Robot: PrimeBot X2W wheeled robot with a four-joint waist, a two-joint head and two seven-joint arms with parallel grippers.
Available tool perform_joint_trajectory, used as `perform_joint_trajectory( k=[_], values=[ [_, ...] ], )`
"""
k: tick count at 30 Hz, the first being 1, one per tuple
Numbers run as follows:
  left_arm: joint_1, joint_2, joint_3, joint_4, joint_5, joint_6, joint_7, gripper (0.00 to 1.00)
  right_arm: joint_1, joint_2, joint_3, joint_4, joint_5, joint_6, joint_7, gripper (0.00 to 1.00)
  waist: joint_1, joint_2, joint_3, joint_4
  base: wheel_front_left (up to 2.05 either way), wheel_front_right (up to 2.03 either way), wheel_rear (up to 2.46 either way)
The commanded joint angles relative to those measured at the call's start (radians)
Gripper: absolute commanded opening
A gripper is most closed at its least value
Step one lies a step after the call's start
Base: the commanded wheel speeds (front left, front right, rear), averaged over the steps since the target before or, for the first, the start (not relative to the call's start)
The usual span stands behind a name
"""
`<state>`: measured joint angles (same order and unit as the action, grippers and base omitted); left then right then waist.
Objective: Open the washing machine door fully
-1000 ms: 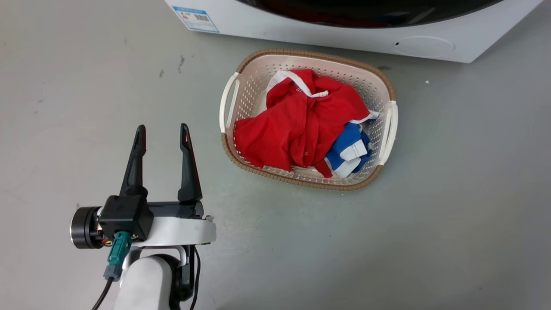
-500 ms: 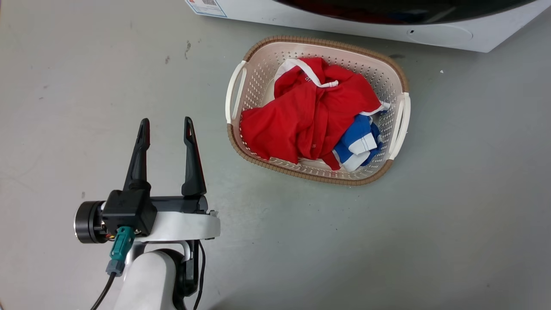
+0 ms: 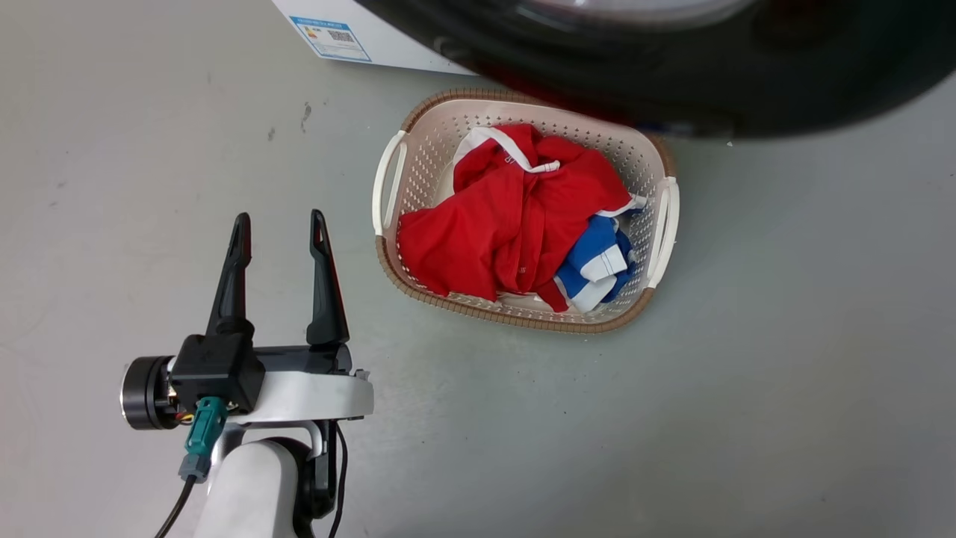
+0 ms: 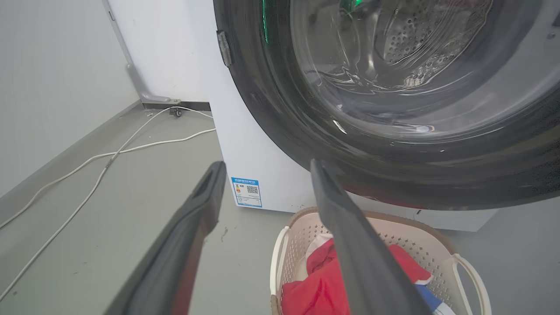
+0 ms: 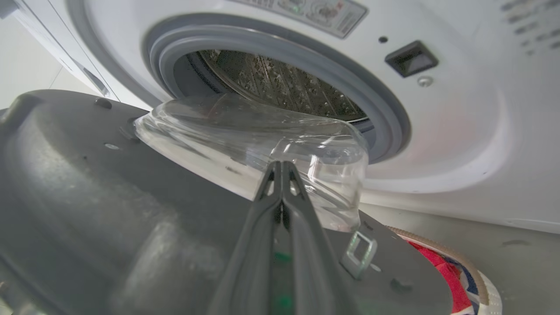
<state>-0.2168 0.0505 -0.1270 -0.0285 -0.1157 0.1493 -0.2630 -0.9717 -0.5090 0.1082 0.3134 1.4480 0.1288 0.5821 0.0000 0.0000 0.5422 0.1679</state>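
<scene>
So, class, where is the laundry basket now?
In the head view the laundry basket sits on the floor, in front of the washing machine door, right of the left gripper.

You face one washing machine (image 4: 245, 144) with one door (image 4: 280, 109), one blue label (image 3: 330, 37), and one laundry basket (image 3: 429, 146) holding one red garment (image 3: 485, 232) and one blue-and-white garment (image 3: 594, 254).

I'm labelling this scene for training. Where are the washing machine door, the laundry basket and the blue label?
washing machine door (image 4: 280, 113): left wrist view, black ring.
laundry basket (image 3: 437, 146): head view, perforated inner wall.
blue label (image 3: 330, 37): head view, its middle.
</scene>
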Motion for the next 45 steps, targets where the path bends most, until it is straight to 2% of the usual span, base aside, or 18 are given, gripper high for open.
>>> perform_joint_trajectory(
  k=[1,15,26,35,45],
  values=[
    [0.008,0.0,0.004,0.001,0.006,-0.004,-0.003,1.0,0.037,0.023,0.018,-0.021,0.01,0.003,0.01,0.0,0.0,0.0,-0.007,-0.006,0.0,0.0,0.0],
    [0.04,0.0,0.028,0.014,0.026,-0.012,-0.003,1.0,0.298,0.037,0.038,-0.25,0.076,0.003,0.001,0.0,0.0,0.0,-0.061,-0.037,0.0,0.0,0.0],
    [0.055,0.0,0.031,0.025,0.036,-0.014,-0.003,1.0,0.458,0.069,0.071,-0.37,0.097,0.003,-0.019,0.0,0.0,0.0,-0.107,-0.044,0.0,0.0,0.0],
    [0.075,0.0,0.038,0.031,0.046,-0.017,-0.003,1.0,0.563,0.096,0.109,-0.414,0.106,0.003,-0.03,0.0,0.0,0.0,-0.144,-0.048,0.0,0.0,0.0],
    [0.107,0.0,0.043,0.04,0.052,-0.023,-0.003,1.0,0.664,0.164,0.185,-0.433,0.121,0.003,-0.029,0.0,0.0,0.0,-0.2,-0.048,0.0,0.0,0.0]
  ],
)
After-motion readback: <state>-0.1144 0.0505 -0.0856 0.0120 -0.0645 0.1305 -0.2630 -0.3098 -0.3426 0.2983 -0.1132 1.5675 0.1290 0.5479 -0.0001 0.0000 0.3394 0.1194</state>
